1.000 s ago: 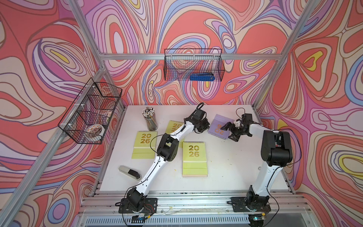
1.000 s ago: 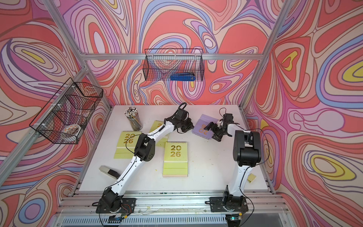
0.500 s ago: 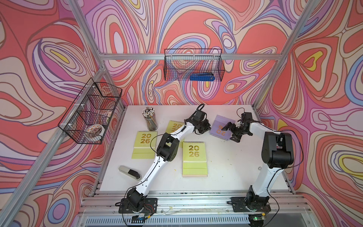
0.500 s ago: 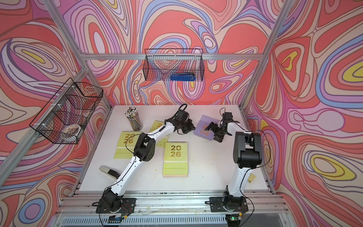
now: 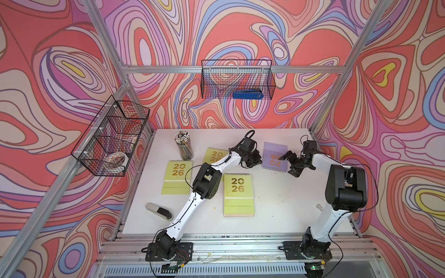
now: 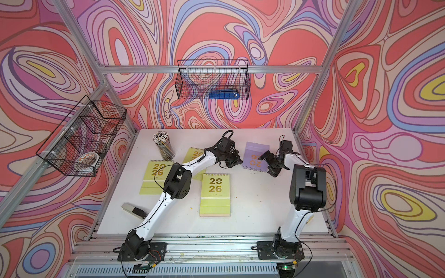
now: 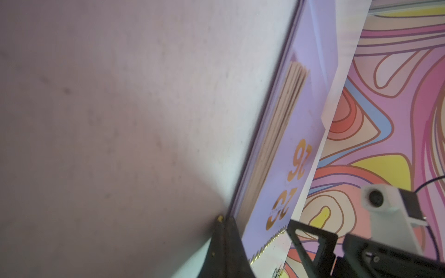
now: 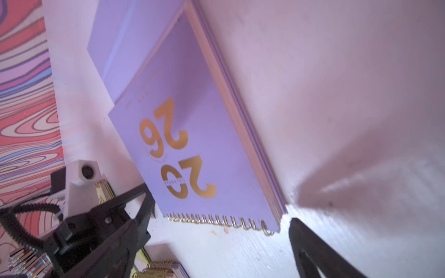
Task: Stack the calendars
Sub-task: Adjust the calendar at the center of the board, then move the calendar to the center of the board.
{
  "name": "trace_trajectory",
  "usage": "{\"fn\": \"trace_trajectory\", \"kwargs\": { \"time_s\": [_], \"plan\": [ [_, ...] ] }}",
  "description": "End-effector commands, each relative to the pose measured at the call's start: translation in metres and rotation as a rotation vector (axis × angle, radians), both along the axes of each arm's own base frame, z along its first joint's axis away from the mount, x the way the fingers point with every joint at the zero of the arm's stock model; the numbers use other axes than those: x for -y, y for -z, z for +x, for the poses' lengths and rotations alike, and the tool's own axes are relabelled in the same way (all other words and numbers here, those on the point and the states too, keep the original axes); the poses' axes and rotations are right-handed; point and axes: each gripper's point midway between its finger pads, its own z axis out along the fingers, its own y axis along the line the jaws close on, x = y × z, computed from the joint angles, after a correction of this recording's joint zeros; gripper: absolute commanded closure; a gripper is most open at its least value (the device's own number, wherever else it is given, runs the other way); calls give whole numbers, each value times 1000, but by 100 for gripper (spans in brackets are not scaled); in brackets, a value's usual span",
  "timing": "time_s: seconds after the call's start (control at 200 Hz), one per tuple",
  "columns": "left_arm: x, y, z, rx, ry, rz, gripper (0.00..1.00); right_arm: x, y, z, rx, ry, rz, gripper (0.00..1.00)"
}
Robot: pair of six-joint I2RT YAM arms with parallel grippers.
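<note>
A flat, rectangular lavender card calendar (image 5: 274, 154) is lying on the matte white tabletop (image 5: 277, 207) between the two grippers. It is bound along one short edge with a gold wire spiral and carries glossy gold "2026" numerals. The left gripper (image 5: 257, 160) is pinching its black tips together on nothing and resting them against that calendar's long edge, beside the spiral corner. The right gripper (image 5: 291, 164) is spreading its jaws wide at the opposite side, gripping nothing. Thick layered page edges are showing, and I cannot tell whether one or two lavender calendars lie there. Three yellow-green ones are lying to the left and on the near side of the left gripper. The rear yellow-green calendar (image 5: 212, 155) is partly under its forearm. The side yellow-green calendar (image 5: 178, 177) and the rear yellow-green calendar (image 5: 238, 195) are further back than the nearest one, which is covering a peach calendar edge (image 5: 238, 215).
</note>
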Motion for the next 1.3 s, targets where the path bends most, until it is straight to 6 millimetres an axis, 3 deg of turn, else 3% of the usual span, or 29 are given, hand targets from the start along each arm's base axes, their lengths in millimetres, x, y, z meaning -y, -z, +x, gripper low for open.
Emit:
{"fn": "trace_trajectory", "kwargs": {
  "time_s": [0.0, 0.23, 0.416, 0.786, 1.072, 1.187, 1.292],
  "plan": [
    [-4, -4, -9, -24, 2, 27, 100, 23, 4, 14, -4, 0, -103, 2],
    [-2, -4, -11, -33, 5, 23, 100, 21, 14, 58, 34, -59, -39, 2],
    [6, -10, -20, -32, 25, 17, 100, 15, 19, 72, 35, -130, -9, 2],
    [20, -19, -56, -42, 96, 44, 100, 1, 22, 42, 1, -175, 33, 2],
    [22, -21, -99, -60, 152, 75, 100, -3, 25, 9, -52, -175, 1, 2],
    [21, -19, -112, -66, 171, 91, 100, 2, 14, 6, -46, -159, -40, 2],
    [11, -32, -108, -8, 158, 138, 100, 13, -4, 6, -25, -102, -96, 2]
  ]
}}
